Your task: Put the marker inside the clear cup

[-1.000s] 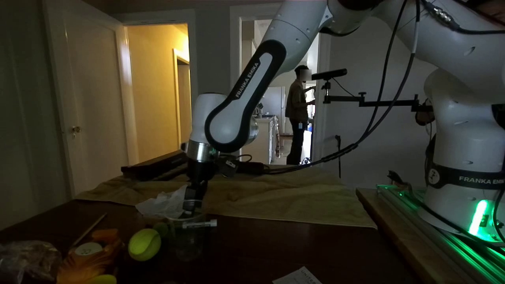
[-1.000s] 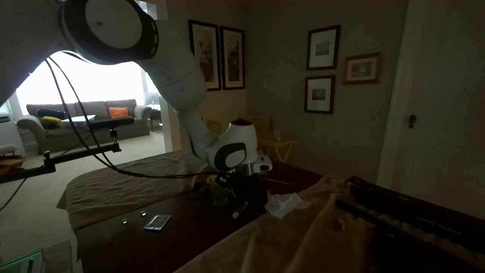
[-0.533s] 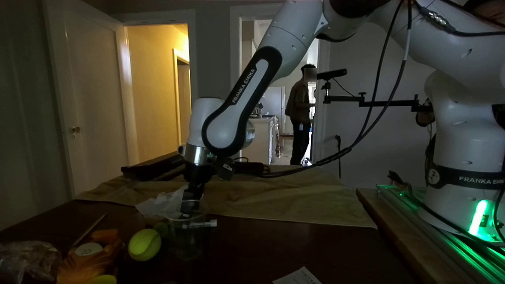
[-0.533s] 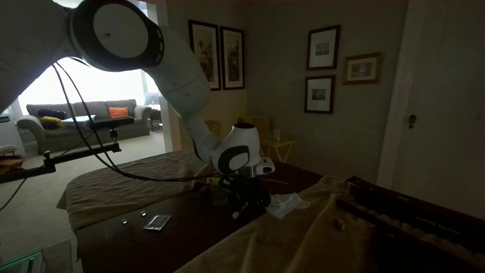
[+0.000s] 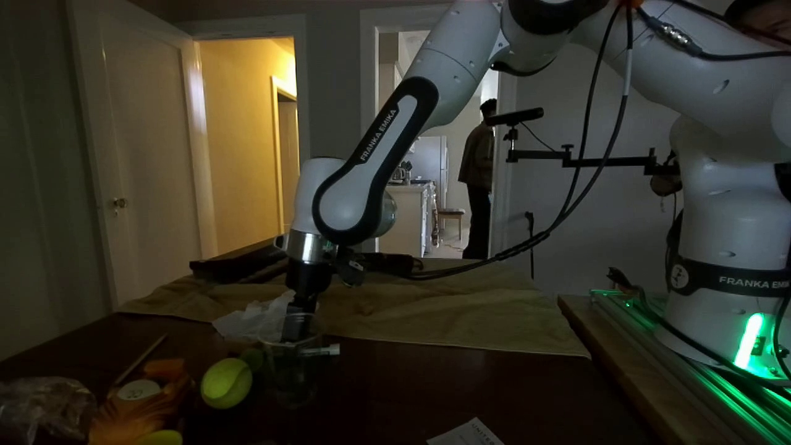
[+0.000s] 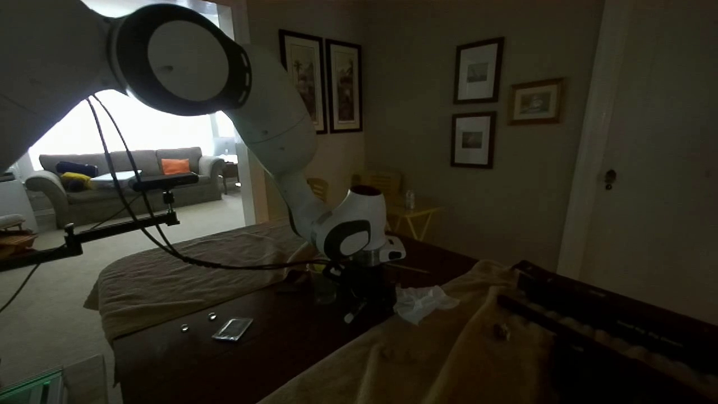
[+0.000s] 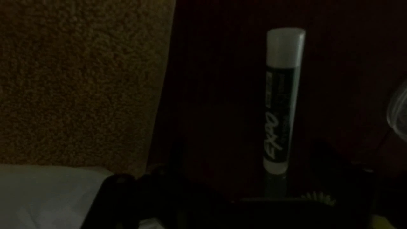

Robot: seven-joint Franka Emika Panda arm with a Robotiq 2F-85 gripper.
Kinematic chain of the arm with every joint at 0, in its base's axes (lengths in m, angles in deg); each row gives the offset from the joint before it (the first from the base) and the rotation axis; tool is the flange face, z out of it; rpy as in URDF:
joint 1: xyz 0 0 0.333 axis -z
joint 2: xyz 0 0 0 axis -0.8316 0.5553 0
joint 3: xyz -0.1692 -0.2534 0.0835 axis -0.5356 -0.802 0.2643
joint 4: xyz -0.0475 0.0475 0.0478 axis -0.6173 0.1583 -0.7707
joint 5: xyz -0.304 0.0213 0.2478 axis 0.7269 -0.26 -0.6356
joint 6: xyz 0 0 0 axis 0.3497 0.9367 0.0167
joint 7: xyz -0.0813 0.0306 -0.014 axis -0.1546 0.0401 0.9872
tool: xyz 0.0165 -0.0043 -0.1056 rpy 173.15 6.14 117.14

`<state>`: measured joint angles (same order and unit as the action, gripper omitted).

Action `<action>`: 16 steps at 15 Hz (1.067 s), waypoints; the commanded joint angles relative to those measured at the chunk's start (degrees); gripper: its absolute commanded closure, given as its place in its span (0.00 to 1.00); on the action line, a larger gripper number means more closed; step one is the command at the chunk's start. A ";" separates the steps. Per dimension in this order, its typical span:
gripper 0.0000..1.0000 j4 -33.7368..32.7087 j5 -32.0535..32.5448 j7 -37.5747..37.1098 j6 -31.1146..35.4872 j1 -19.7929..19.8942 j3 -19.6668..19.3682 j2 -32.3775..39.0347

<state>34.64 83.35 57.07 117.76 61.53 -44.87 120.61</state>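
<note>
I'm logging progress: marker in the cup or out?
Out. The wrist view shows the marker lying on the table; in an exterior view, the cup stands apart.

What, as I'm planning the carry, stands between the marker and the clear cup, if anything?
No object visible: between marker and clear cup the wrist view shows dark tabletop, partly hidden by the gripper. The marker lies down, so it would likely need lifting in.

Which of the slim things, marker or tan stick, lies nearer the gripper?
The marker labelled EXPO, close up in the wrist view; the tan stick lies farther off, near the orange object.
</note>
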 commanded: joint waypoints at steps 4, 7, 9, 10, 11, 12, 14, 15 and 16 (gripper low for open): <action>0.00 -2.10 6.50 -10.56 -1.69 -9.21 -13.20 0.64; 0.00 -2.26 4.13 -7.35 -4.80 -5.43 -8.33 -0.07; 0.25 -3.05 3.58 -7.67 -6.64 -4.84 -7.24 0.20; 0.25 -3.39 3.37 -7.17 -7.38 -4.26 -6.39 0.38; 0.30 -3.62 3.34 -7.11 -7.88 -4.04 -6.04 0.38; 0.38 -3.94 3.32 -7.04 -8.19 -3.79 -5.79 0.42; 0.52 -4.47 3.42 -7.08 -9.15 -3.59 -5.64 0.39; 0.58 -4.69 3.54 -7.13 -9.46 -3.55 -5.79 0.47; 0.66 -4.82 3.51 -7.11 -9.67 -3.42 -5.77 0.50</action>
<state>31.23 87.50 49.25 110.08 57.24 -52.21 120.31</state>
